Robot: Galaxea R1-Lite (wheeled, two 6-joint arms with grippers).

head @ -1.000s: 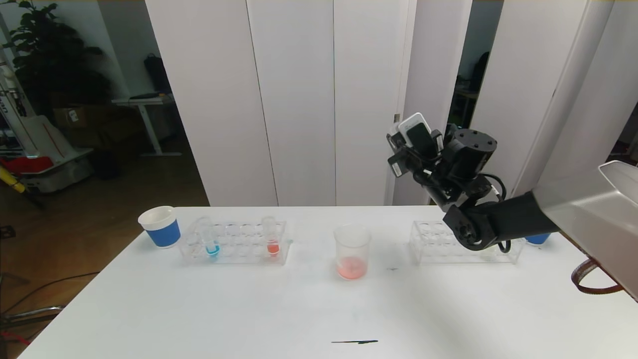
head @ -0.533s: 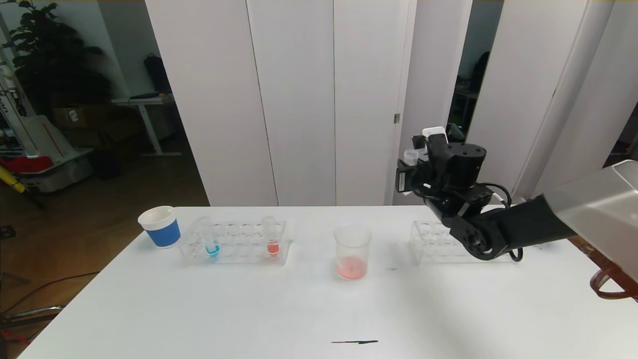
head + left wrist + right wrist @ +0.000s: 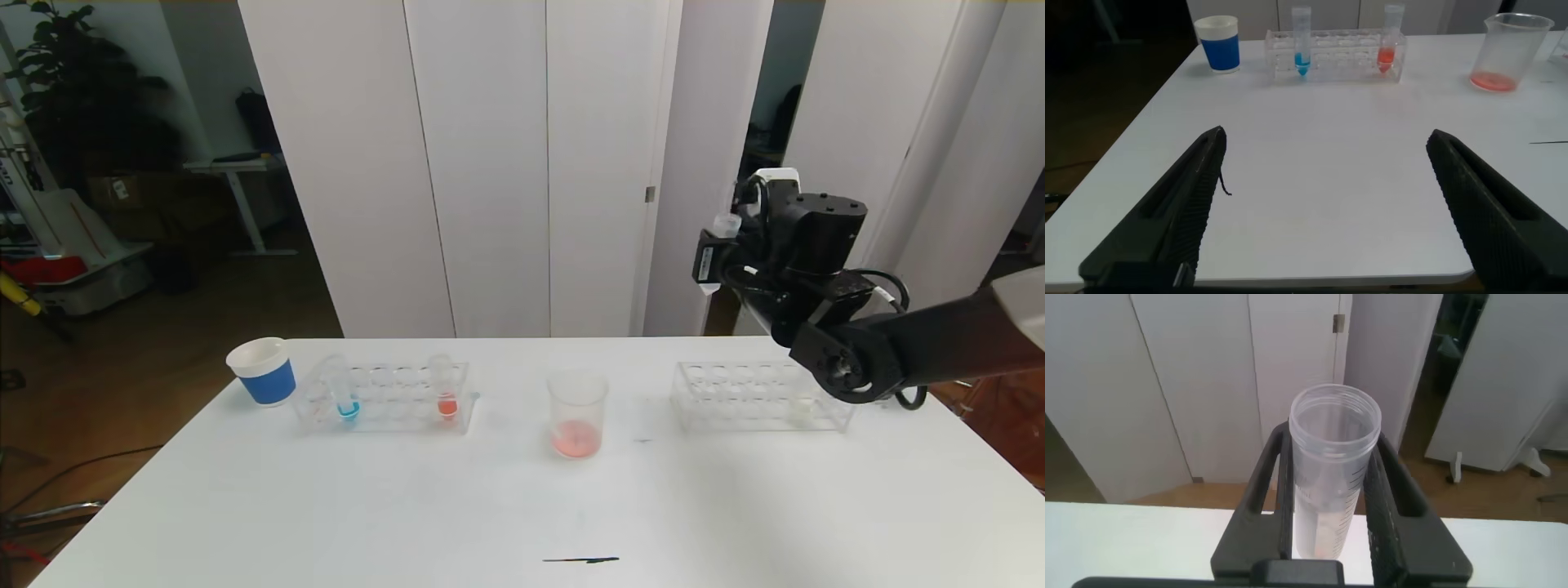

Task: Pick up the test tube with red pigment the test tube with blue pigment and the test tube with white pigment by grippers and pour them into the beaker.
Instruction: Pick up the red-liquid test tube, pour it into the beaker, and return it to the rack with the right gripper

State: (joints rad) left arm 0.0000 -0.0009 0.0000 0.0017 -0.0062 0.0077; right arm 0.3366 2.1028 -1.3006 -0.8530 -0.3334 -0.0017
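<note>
My right gripper [image 3: 715, 255] hangs high over the right rack, shut on a clear test tube [image 3: 724, 224] that stands nearly upright. In the right wrist view the fingers [image 3: 1398, 498] clamp that tube [image 3: 1331, 482]; it holds a milky film with a faint orange tint at the bottom, and I cannot tell which pigment it is. The beaker [image 3: 577, 404] stands mid-table with pink-red liquid at its bottom. The test tube with blue pigment [image 3: 343, 392] and the test tube with red pigment [image 3: 445, 388] stand in the left rack. My left gripper [image 3: 1324, 135] is open and empty over the near table edge.
A blue paper cup [image 3: 263, 371] stands left of the left rack [image 3: 392, 400]. The clear right rack [image 3: 735, 396] has a small pale patch near its right end. A thin black mark [image 3: 581, 560] lies near the table's front edge. White panels stand behind the table.
The right arm has swung to the right with the tube, from right of the beaker to above the right rack, and the tube has turned upright. The left gripper has not moved.
</note>
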